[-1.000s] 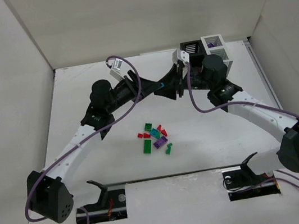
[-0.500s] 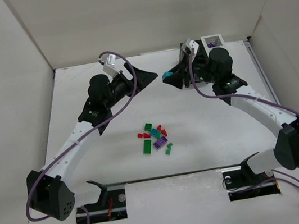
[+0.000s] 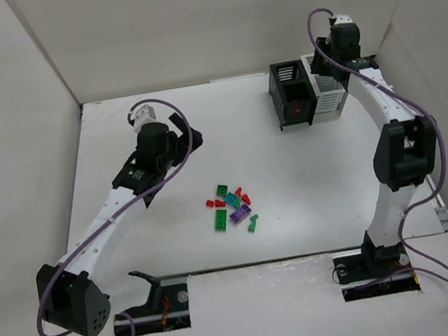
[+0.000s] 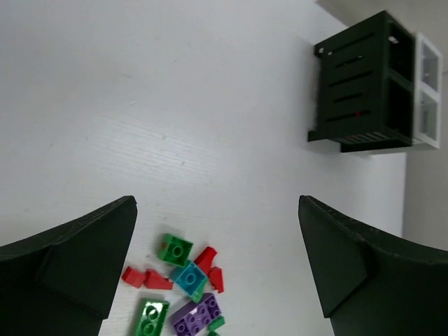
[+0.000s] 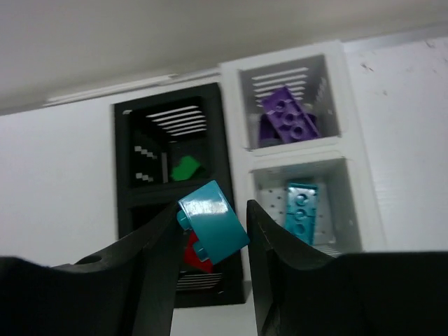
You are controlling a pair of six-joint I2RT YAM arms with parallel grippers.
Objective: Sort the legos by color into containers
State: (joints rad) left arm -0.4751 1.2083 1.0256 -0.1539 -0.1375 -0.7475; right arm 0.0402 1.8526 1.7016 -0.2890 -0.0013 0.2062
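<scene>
**Q:** What changed?
**A:** Your left gripper [image 4: 217, 203] has drawn back from the containers [image 3: 293, 110]. It is spread wide and empty above the loose legos [image 4: 183, 280]. Your right gripper [image 5: 210, 213] has moved over the containers, clamping a teal brick [image 5: 213, 227].
**Q:** Contents?
**A:** Only the right wrist view shows a purple brick [image 5: 287, 119] inside the containers.

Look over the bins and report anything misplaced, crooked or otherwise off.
Nothing is misplaced: the purple brick, binned teal brick, green brick and red brick each sit in separate compartments. Only the held teal brick sits tilted in the right claw.
</scene>
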